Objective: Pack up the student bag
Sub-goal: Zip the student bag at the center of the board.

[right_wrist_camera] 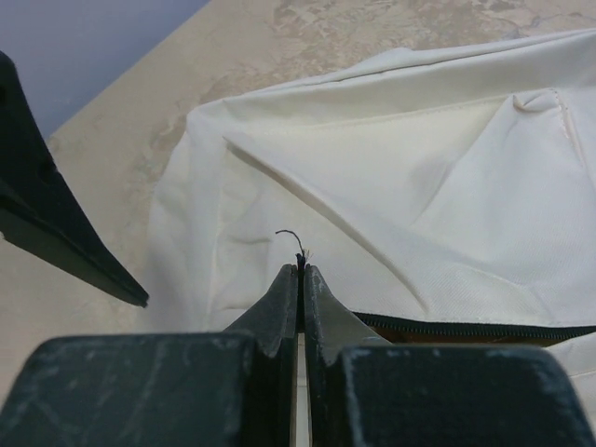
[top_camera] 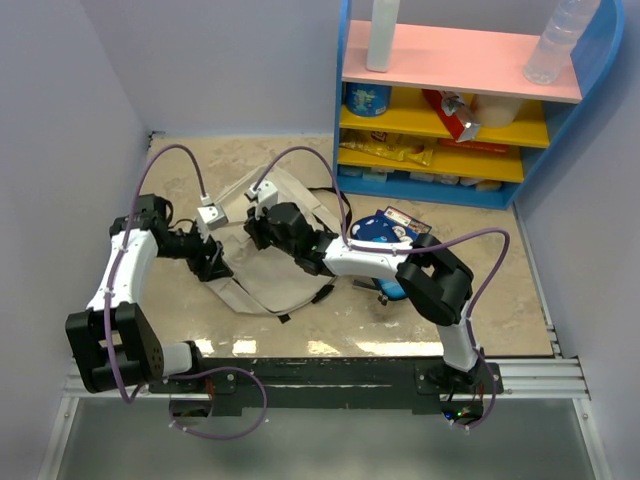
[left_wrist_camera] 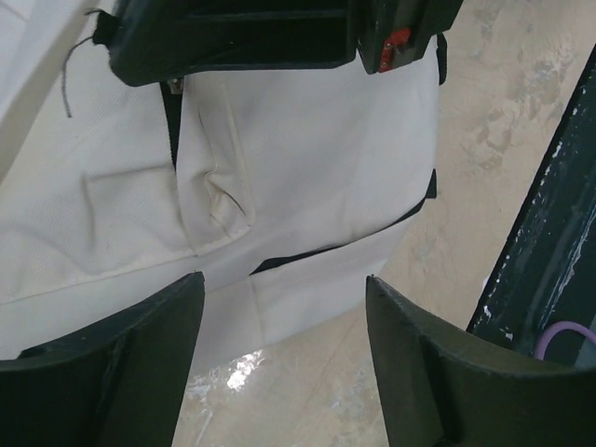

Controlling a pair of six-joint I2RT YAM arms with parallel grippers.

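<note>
The cream canvas student bag (top_camera: 268, 283) lies flat on the table between my two grippers. My left gripper (top_camera: 214, 266) is open and empty at the bag's left edge; in the left wrist view (left_wrist_camera: 284, 279) its fingers hover over the bag's lower corner (left_wrist_camera: 307, 158) and bare table. My right gripper (top_camera: 256, 230) is over the bag's top. In the right wrist view (right_wrist_camera: 301, 265) it is shut on a thin black zipper pull (right_wrist_camera: 300, 253) with a frayed thread end. The dark zipper line (right_wrist_camera: 466, 329) runs to the right of it across the bag (right_wrist_camera: 419, 186).
A blue pouch and a book (top_camera: 386, 232) lie right of the bag. A blue shelf unit (top_camera: 450, 100) with bottles and snacks stands at the back right. Walls close in the left and back. A dark rail (top_camera: 330, 370) runs along the table's near edge.
</note>
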